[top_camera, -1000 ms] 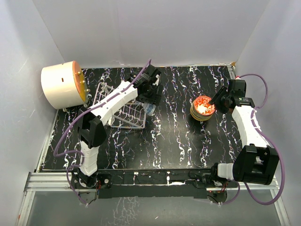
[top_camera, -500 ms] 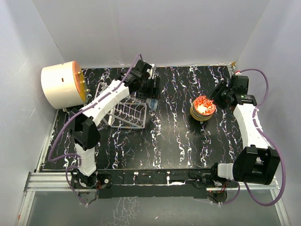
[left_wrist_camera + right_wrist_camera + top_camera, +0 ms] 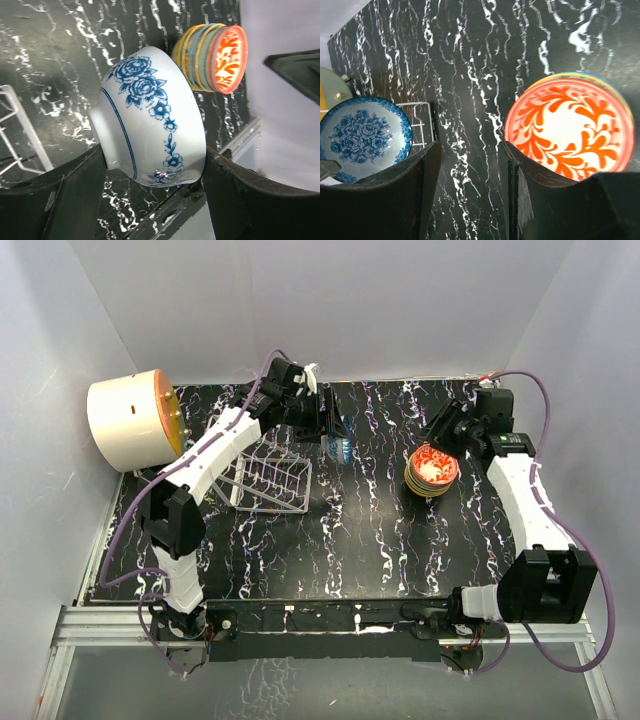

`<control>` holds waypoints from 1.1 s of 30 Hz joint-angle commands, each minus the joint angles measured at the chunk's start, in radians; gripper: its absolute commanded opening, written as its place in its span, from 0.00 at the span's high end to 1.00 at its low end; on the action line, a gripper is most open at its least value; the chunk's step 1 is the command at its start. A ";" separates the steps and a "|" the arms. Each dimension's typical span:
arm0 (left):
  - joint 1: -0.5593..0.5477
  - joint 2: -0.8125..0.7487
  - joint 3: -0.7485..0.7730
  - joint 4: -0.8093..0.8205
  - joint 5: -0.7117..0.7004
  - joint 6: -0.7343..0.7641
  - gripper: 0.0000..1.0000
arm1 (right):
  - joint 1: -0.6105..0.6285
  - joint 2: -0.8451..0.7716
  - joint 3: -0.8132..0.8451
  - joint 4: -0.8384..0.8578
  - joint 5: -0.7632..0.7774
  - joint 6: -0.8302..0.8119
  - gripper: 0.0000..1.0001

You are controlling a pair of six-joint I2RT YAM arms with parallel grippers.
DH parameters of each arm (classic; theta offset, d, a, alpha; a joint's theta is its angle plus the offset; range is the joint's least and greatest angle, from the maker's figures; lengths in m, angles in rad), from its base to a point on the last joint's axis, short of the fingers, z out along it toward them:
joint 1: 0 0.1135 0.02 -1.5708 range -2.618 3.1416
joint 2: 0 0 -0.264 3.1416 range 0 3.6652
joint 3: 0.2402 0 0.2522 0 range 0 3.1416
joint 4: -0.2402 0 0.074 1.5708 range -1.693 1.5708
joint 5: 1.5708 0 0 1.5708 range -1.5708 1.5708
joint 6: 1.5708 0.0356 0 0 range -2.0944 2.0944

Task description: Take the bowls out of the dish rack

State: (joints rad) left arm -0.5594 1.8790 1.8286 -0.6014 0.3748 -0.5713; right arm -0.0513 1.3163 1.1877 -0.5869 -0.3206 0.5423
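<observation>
My left gripper [image 3: 328, 430] is shut on a white bowl with blue flowers [image 3: 150, 115] and holds it on edge in the air, to the right of the dish rack [image 3: 268, 478]. This bowl also shows in the top view [image 3: 338, 445] and in the right wrist view [image 3: 364, 136]. The silver wire rack holds no bowl that I can see. A stack of bowls topped by a red-and-white one [image 3: 432, 468] stands on the table at the right; it also shows in the left wrist view [image 3: 215, 57] and in the right wrist view [image 3: 570, 131]. My right gripper [image 3: 447, 432] is open and empty, above and just behind the stack.
A large cream-and-orange cylinder [image 3: 135, 420] lies at the far left, next to the rack. White walls close the table at the back and on both sides. The black marbled tabletop [image 3: 360, 530] runs between rack and stack.
My left gripper has lifted the blue-flowered bowl away from the rack and carried it up and to the right. My right gripper has pulled back from the stack toward the far wall.
</observation>
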 commanded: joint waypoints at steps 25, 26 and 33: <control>0.013 -0.185 -0.189 0.516 0.525 -0.296 0.58 | 0.126 0.069 -0.042 0.362 -0.362 0.152 0.44; 0.013 -0.188 -0.196 0.527 0.532 -0.303 0.58 | 0.127 0.068 -0.042 0.364 -0.364 0.153 0.46; 0.013 -0.195 -0.214 0.536 0.539 -0.308 0.57 | 0.127 0.053 -0.066 0.407 -0.394 0.171 0.69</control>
State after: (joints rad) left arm -0.5453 1.7836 1.6112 -0.1337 0.8299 -0.8528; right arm 0.0723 1.4021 1.1469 -0.2749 -0.6815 0.6994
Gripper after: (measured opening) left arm 0.677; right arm 0.376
